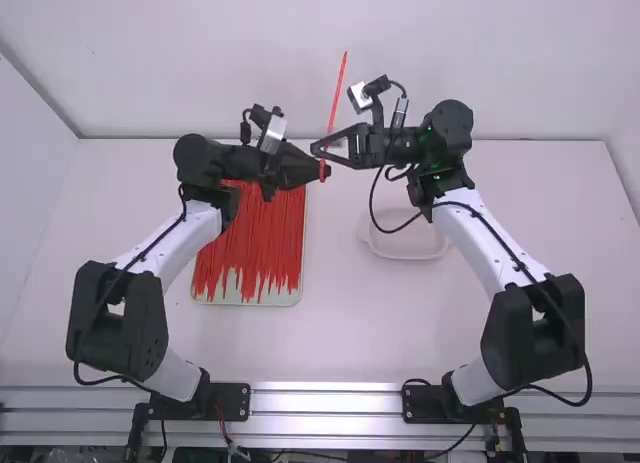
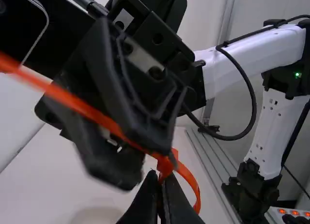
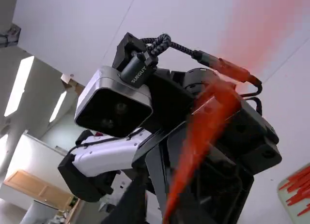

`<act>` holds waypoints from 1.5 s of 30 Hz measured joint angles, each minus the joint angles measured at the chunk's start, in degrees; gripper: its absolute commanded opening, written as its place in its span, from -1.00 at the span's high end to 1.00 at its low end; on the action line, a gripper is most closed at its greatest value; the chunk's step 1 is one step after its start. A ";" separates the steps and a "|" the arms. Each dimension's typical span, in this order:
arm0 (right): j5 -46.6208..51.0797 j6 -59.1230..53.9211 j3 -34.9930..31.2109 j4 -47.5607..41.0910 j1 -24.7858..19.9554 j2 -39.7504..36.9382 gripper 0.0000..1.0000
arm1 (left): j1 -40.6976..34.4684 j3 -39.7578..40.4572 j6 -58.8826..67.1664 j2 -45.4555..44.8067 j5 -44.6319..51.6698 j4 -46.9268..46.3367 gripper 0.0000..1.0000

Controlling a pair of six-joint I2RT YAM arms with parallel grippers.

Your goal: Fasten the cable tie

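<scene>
The cable tie (image 1: 337,95), a red strap, was held in the air between the two arms, to the right of a tray (image 1: 295,295) on which a heap of spare ties (image 1: 255,245) was laid. The left gripper (image 2: 159,179) was clamped on the tie's head, where a small loop was seen curling down beside the fingers. The right gripper (image 1: 322,149) was closed on the strap just beside it, almost tip to tip with the left one, and the free tail was pointed up and away from the table (image 1: 350,323).

A line of print was carried on a small black plug above the left arm's camera (image 3: 114,105).

In the right wrist view the strap was blurred to an orange streak, and its passage between the fingers was hard to make out. In the left wrist view much of the strap was seen in front of the right gripper's body. The tray's far end was hidden under the left arm, and a white bowl (image 1: 400,245) was partly covered by the right arm.

Both grippers were held high over the middle of the table. Open table was left between tray and bowl and toward the near rail (image 1: 320,395).
</scene>
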 measured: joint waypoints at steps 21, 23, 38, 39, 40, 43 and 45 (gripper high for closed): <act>-2.19 -9.14 0.20 -10.14 -6.73 -0.11 1.00 | 2.29 0.04 4.94 0.00 -8.74 -21.55 -0.98; -2.03 -12.76 0.24 -15.76 -8.09 -0.11 1.00 | 2.29 0.22 6.86 0.00 -9.68 -26.97 -0.98; 22.36 -54.23 0.35 -66.31 -16.24 -0.11 1.00 | 2.38 1.90 20.35 0.00 -20.98 -62.64 -0.98; 25.64 -56.33 0.37 -68.59 -16.22 -0.11 1.00 | 2.43 1.90 21.20 0.00 -22.51 -65.35 -0.98; 27.47 -57.51 0.37 -69.83 -16.17 -0.13 1.00 | 2.51 1.90 21.64 0.00 -23.21 -66.55 -0.98; 35.41 -61.02 0.39 -74.79 -15.56 -0.11 1.00 | 2.58 1.90 22.49 0.00 -26.32 -70.99 -0.98; 40.68 -62.95 0.39 -77.77 -14.86 -0.13 1.00 | 2.64 1.90 22.93 0.00 -28.55 -74.05 -0.98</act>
